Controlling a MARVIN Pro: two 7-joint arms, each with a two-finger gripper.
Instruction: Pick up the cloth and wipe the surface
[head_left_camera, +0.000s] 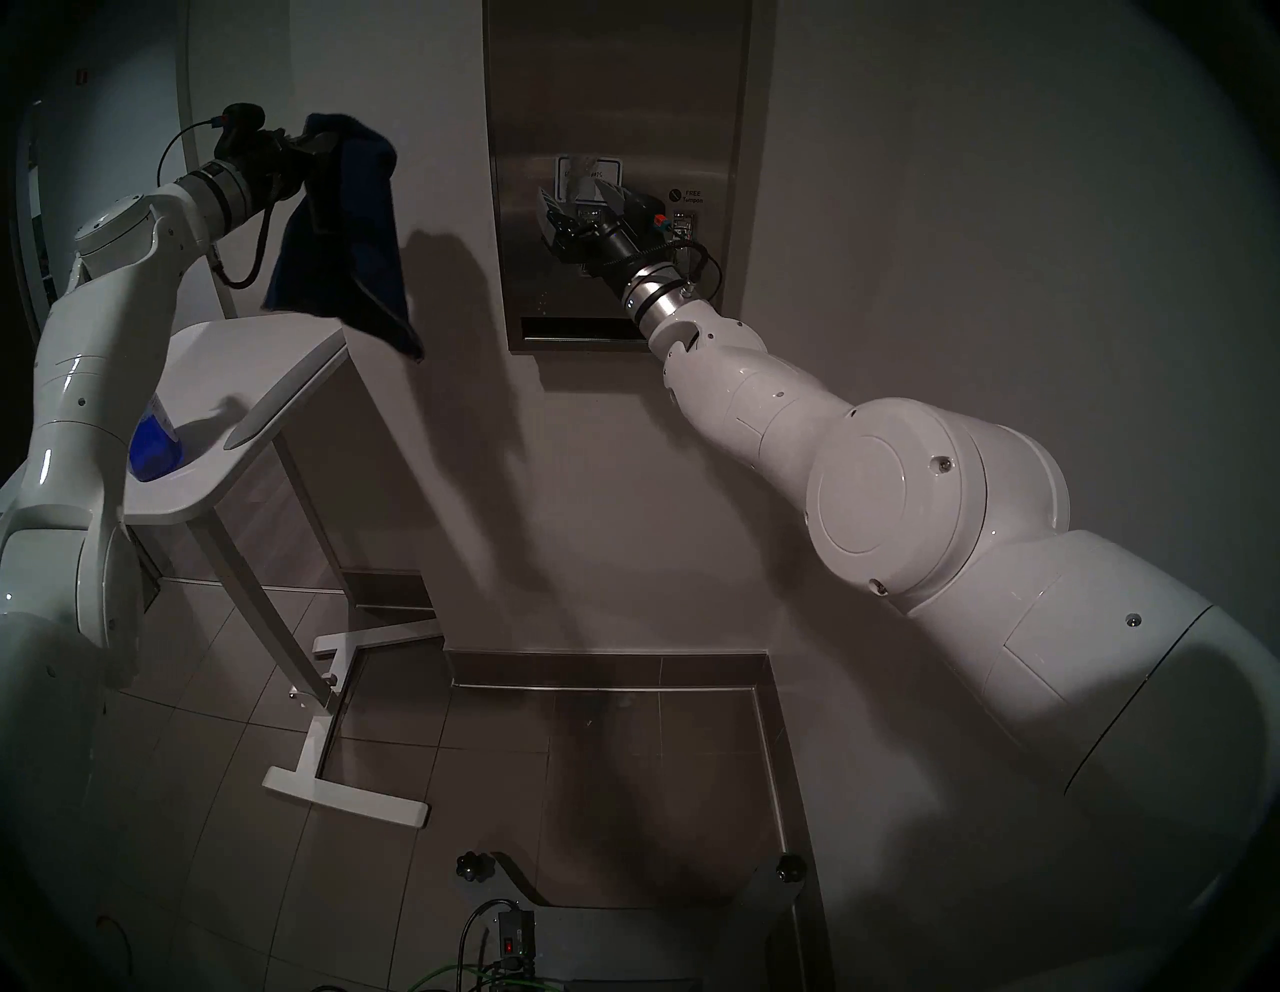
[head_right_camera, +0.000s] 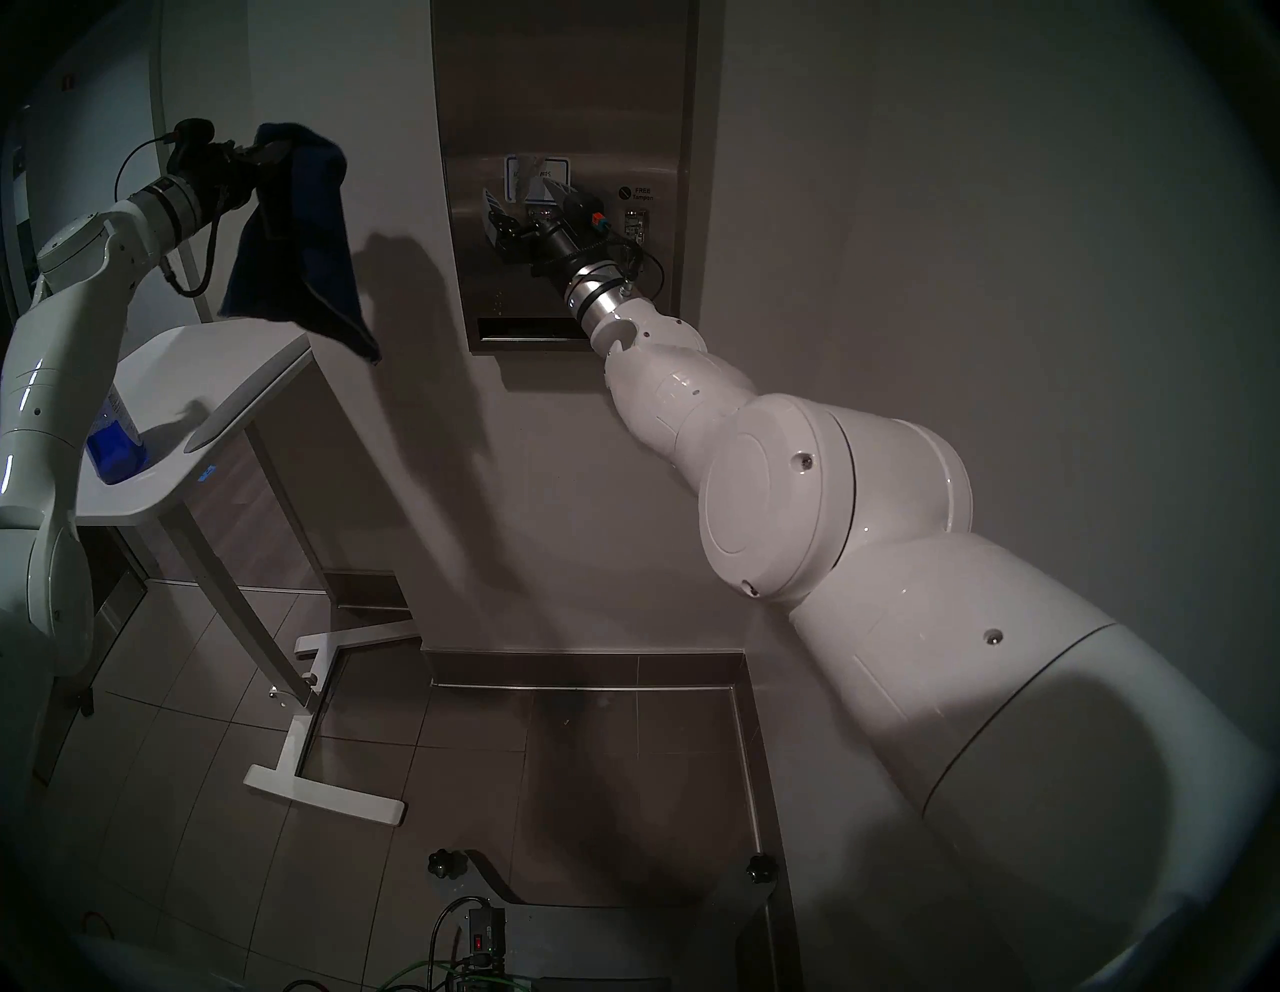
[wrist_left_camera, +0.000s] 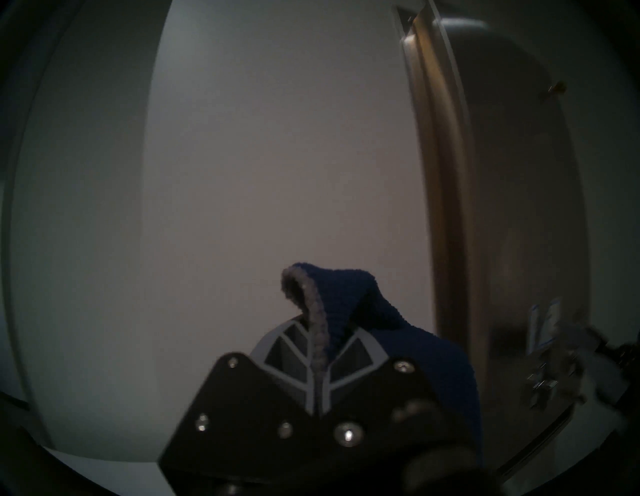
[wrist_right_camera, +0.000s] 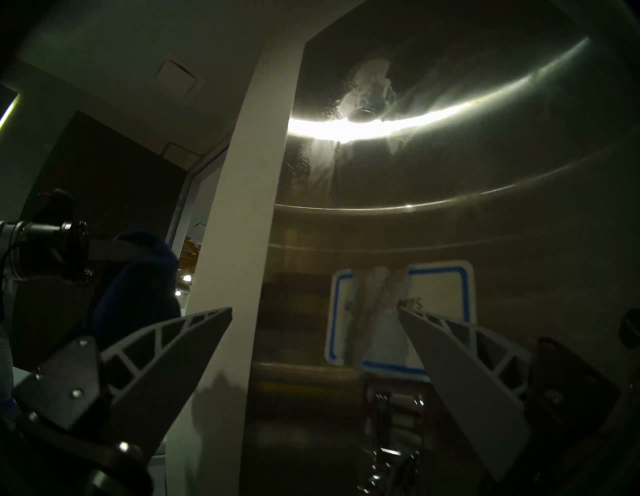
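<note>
1. Head stereo left: The left gripper, pinched on the cloth, holds the navy towel aloft against the wall, above the white table and well apart from the steel dispenser front. The cloth is picked up; the wipe appears not yet begun. The right gripper, fingers spread and empty, sits directly before the panel's label.

2. Head stereo right: Bare wall separates the hanging towel from the dispenser's edge, leaving open room to cross. A blue bottle stands on the table below, clear of the cloth's hem.

3. Left wrist: Fingers pressed together on a fold of towel; the dispenser's raised side edge stands off to the right.

4. Right wrist: Spread fingers frame the blue-bordered label, with a whitish smear above it. Next, likely, the right arm must clear out so the cloth can reach that smear.
</note>
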